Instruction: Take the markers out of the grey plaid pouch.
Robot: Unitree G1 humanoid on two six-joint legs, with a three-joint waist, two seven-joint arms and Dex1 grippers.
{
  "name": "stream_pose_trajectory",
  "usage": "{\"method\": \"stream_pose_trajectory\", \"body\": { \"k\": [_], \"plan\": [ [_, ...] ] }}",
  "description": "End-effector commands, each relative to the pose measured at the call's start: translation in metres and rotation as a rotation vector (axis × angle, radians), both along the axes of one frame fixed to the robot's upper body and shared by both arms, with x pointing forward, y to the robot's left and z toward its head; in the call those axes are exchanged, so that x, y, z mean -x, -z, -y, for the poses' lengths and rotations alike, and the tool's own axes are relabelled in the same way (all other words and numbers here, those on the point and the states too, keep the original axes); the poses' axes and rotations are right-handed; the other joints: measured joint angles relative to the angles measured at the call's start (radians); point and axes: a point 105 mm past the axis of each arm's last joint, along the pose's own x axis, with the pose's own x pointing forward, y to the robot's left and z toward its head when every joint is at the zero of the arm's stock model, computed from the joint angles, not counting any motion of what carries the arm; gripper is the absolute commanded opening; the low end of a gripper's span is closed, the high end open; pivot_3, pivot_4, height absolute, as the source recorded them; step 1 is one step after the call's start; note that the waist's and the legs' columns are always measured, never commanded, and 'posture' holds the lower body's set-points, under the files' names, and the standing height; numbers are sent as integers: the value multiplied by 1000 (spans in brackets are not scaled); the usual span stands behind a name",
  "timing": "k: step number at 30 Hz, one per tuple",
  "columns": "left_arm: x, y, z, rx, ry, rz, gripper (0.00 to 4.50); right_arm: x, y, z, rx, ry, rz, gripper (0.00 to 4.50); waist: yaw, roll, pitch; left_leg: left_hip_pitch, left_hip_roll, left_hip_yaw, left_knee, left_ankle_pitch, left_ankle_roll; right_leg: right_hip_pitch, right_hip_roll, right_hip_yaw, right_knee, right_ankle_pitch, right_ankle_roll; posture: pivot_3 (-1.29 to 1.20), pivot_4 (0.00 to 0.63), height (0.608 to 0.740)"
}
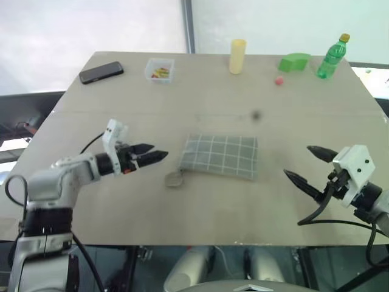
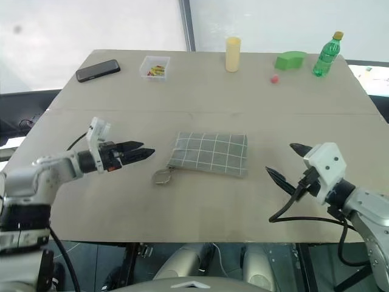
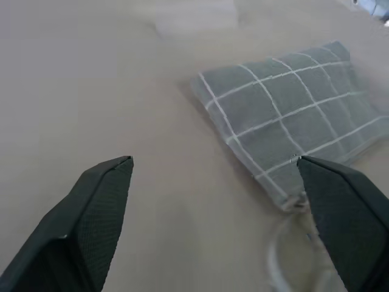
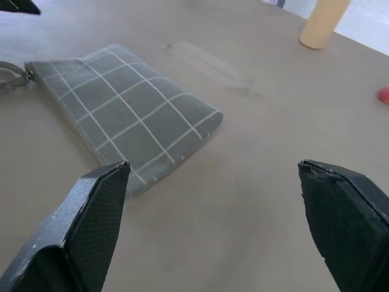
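Seemingly zipped, grey plaid pouch lies flat.

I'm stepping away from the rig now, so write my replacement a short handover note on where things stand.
Left gripper: open, empty, aimed at the grey plaid pouch's ring zip pull.
Right gripper: open, empty, to the pouch's right.
Pouch lies flat mid-table, looks closed; no markers visible.
Done: both arms brought near the pouch.
Left: hold the pouch, unzip it, take the markers out.
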Motion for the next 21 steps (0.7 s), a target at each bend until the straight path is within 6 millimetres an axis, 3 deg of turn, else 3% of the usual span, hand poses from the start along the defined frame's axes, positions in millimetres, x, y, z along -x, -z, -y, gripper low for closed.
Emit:
{"method": "stream_pose_trajectory", "body": {
  "k": [1, 3, 6, 12, 14, 21],
  "plan": [
    [-7, -14, 12, 44, 62, -59, 4465, 4, -14, -15, -18, -45, 50, 4500, -2, 0, 0, 0, 0, 0, 0, 0, 0, 0, 0, 0, 0, 0, 0, 0, 150, 740],
    [-16, -21, 16, -31, 106, 42, 4465, 10, -17, -23, -12, -84, 55, 4500, -5, 0, 0, 0, 0, 1, 0, 0, -1, 0, 0, 1, 0, 3, -4, 0, 150, 740],
    [-27, -31, 21, -227, 193, 405, 4465, 20, -18, -31, -10, -130, 43, 4500, -7, 0, 0, 0, 4, 4, 0, -2, -5, -1, 0, 4, -2, 3, -5, 0, 150, 740],
    [-34, -17, 5, -787, 319, 999, 4465, 38, -15, -41, -2, -201, 22, 4500, -2, 0, 0, -2, 9, 5, -1, -3, -9, -1, 1, 3, -10, 5, -8, 0, 150, 740],
    [-32, -9, 5, -889, 408, 1123, 4465, 43, -15, -45, -29, -229, 20, 4500, 1, 0, 0, -2, 9, 6, -1, -4, -7, -1, 1, 4, -11, 5, -8, 0, 150, 740],
    [-26, -2, 28, -932, 602, 1384, 4465, 58, -9, -54, -33, -330, 53, 4500, 10, -1, 0, -2, 9, 6, 1, -6, -3, 1, 3, 3, -11, 6, -6, 0, 150, 740]
  ]
}}
